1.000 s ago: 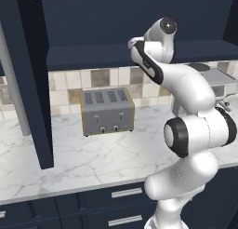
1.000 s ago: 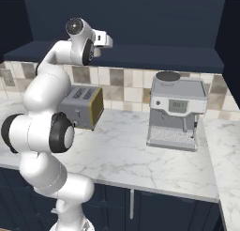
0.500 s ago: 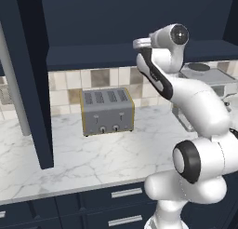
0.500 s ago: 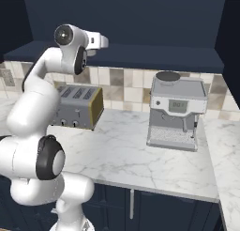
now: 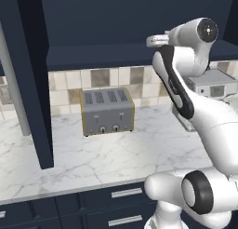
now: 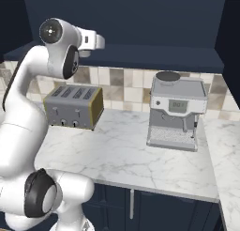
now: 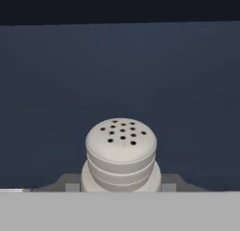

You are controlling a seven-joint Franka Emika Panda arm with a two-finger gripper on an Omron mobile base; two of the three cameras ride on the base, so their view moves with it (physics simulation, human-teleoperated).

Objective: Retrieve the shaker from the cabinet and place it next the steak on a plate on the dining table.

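Swung rightward since the earlier frame, arm's gripper [image 7: 121,188] pinches the holed-cap shaker [image 7: 121,155], frame bottom centre, before the navy cabinet [image 7: 120,84]; toaster [image 5: 107,111] on marble counter [image 5: 116,156].

No text can be read; the coffee machine's [image 6: 176,112] small display is blurred.

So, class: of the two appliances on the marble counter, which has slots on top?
The toaster, the grey box with four top slots and yellow edging. The coffee machine beside it has a round lid and display instead.
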